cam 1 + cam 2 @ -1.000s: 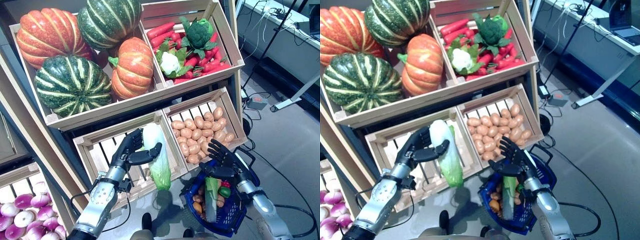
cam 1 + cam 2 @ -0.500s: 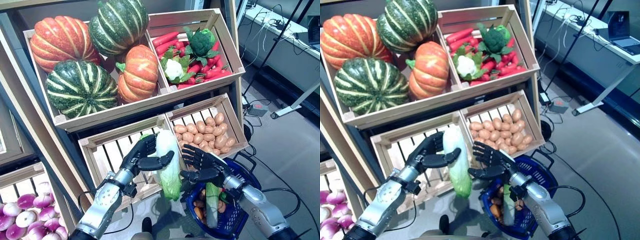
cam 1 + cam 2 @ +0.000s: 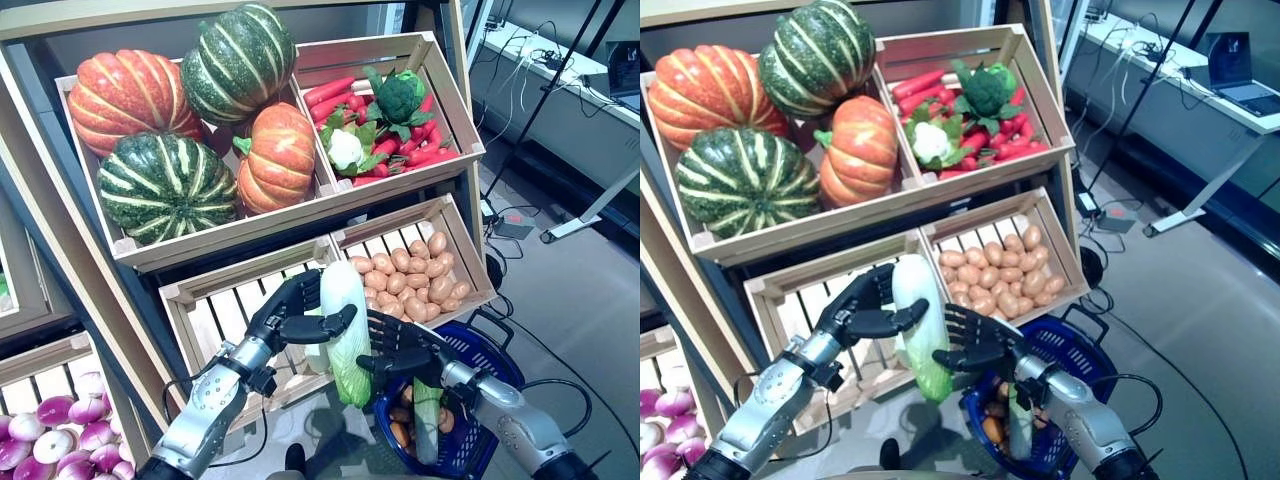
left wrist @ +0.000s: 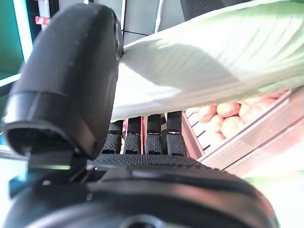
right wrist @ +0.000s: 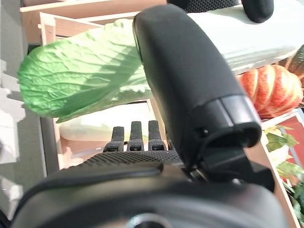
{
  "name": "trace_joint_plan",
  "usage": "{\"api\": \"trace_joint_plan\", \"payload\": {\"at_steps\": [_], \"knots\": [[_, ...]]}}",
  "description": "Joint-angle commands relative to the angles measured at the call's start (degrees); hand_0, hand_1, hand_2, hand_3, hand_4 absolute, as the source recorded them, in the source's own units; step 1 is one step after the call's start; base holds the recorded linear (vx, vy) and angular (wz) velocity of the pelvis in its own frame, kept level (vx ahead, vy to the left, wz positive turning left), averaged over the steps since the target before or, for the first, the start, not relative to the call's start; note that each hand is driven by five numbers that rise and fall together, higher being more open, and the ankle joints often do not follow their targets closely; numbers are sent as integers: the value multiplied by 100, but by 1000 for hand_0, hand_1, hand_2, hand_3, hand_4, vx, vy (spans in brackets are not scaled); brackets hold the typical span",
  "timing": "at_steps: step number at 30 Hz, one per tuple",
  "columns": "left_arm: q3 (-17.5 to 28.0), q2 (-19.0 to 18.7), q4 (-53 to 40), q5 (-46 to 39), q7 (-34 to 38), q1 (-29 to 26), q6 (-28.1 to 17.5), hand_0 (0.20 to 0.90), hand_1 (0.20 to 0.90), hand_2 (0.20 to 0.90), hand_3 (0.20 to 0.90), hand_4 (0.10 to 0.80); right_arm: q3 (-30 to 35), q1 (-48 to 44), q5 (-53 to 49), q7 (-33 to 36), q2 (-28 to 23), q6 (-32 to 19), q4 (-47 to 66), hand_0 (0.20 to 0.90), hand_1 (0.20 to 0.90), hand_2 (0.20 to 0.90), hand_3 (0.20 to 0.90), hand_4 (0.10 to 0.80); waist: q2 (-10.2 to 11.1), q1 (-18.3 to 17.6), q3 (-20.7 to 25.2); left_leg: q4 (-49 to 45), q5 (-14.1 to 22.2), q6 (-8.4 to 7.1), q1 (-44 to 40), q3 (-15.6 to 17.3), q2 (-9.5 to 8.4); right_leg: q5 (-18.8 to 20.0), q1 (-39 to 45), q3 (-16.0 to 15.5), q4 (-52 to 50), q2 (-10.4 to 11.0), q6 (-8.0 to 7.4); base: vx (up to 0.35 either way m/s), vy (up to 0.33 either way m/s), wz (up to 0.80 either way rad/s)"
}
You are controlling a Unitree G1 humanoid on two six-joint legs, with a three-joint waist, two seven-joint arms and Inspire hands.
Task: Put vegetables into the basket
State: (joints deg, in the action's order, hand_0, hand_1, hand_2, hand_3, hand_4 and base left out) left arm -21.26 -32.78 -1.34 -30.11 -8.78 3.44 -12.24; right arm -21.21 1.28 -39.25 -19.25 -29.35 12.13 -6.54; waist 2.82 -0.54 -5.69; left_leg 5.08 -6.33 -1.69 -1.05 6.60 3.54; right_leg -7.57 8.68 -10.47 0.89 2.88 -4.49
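My left hand [image 3: 288, 322] is shut on a long pale green cabbage [image 3: 345, 332] and holds it upright in front of the lower crates, its leafy end hanging down left of the blue basket [image 3: 502, 347]. Its thumb [image 4: 71, 80] lies across the cabbage's white stalk [image 4: 213, 61]. My right hand [image 3: 402, 350] is open, fingers spread, right against the cabbage's lower leafy part [image 5: 80, 80], above the basket's left rim. The basket stands on the floor and holds a long green vegetable [image 3: 428, 412] and small orange ones [image 3: 400, 434].
A wooden stand with slatted crates [image 3: 215, 300] rises right behind my hands. The crate of potatoes [image 3: 410, 275] is just above the basket. Grey floor with cables [image 3: 570, 300] lies to the right.
My right hand has moved left from above the basket to the cabbage's lower part. My left hand has carried the cabbage a little right, toward the basket. The camera has shifted.
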Motion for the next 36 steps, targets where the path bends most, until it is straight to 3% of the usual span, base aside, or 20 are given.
{"api": "trace_joint_plan", "payload": {"at_steps": [1, 10, 18, 26, 27, 28, 29, 36], "knots": [[-108, 266, -750, -662, -401, -980, -888, 300, 300, 300, 300, 400, -262, -474, -217, -551, -1, 37, -38, 900, 900, 900, 900, 800, 29, 114, 363, -9, 759, 17, -377, 15, -33, 746, -377, -15, 232, 258, -188, 0, 0, 0], [-260, 321, -866, -812, -601, -1040, -861, 300, 300, 300, 300, 400, -524, -533, -151, -944, 32, 701, -291, 900, 900, 900, 900, 800, 40, 135, 395, -8, 763, 3, -393, -17, -29, 753, -329, -45, 276, 259, -176, 1, 0, 2], [-387, 284, -899, -946, -819, -1091, -828, 300, 300, 300, 300, 400, -720, -632, -114, -1768, -71, 1219, -275, 900, 900, 900, 900, 800, 47, 152, 410, -8, 753, 2, -384, -52, -35, 743, -323, -33, 275, 262, -166, 0, 0, 0], [-484, 320, -932, -926, -911, -1114, -777, 300, 300, 300, 300, 400, -811, -664, -196, -1785, -67, 1238, -333, 900, 900, 900, 900, 800, 45, 153, 426, -8, 751, -3, -379, -75, -41, 767, -317, -3, 302, 275, -174, 0, 1, 0], [-496, 308, -940, -925, -925, -1108, -780, 300, 300, 300, 300, 400, -802, -661, -190, -1808, -80, 1225, -333, 698, 698, 698, 698, 665, 44, 153, 427, -8, 750, -3, -382, -76, -38, 772, -309, -8, 310, 279, -176, 0, 0, 0], [-500, 291, -926, -924, -973, -1106, -767, 300, 300, 300, 300, 400, -794, -651, -243, -1750, -89, 1201, -317, 434, 434, 434, 434, 489, 45, 148, 423, -8, 749, -4, -386, -78, -36, 778, -311, -4, 309, 279, -180, 0, 0, 0], [-505, 289, -922, -920, -974, -1108, -769, 300, 300, 300, 300, 400, -798, -650, -250, -1735, -87, 1200, -318, 300, 300, 300, 300, 400, 43, 147, 423, -8, 749, -3, -386, -77, -36, 779, -310, -2, 311, 279, -181, 0, 0, 0], [-489, 208, -948, -912, -1036, -1083, -669, 300, 300, 300, 300, 400, -717, -592, -421, -1497, -97, 1167, -276, 300, 300, 300, 300, 400, 19, 116, 415, -8, 748, 5, -406, -63, -30, 784, -302, 31, 318, 266, -178, 0, 0, 0]]}}
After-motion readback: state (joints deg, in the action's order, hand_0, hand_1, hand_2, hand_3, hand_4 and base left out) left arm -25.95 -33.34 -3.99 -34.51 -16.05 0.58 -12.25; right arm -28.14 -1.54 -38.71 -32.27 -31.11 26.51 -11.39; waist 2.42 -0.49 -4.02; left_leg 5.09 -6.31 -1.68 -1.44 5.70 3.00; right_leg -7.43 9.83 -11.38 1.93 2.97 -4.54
